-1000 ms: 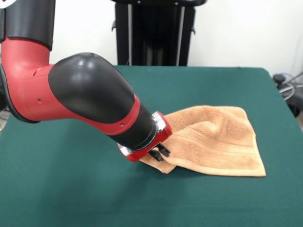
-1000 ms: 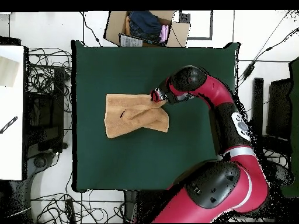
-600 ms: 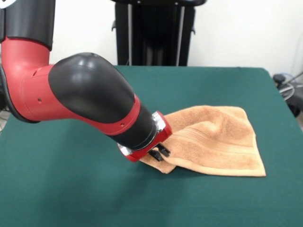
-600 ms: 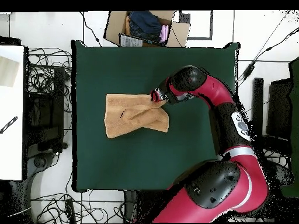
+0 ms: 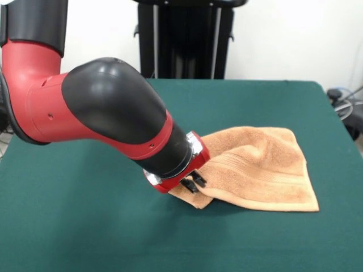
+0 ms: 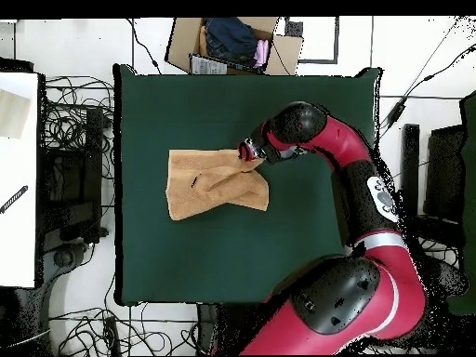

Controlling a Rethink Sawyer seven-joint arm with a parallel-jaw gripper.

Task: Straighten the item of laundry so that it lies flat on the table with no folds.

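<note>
In the front view, the red and black arm [image 5: 102,124] reaches down from the upper left toward the middle of the green worktop [image 5: 74,226]. The gripper [image 5: 193,182] sits at the near-left corner of the towel [image 5: 261,170], its black fingertips touching the cloth. The gripper is closed on the cloth.

The towel is light orange-tan terry and lies right of the worktop's centre. It is not flat: a soft ridge rises near its middle, and the left corner is bunched under the gripper. Ribbed border bands run across the middle. The right-hand corner lies flat on the worktop.

In the overhead view, the towel [image 6: 209,186] forms an irregular, folded outline.
</note>
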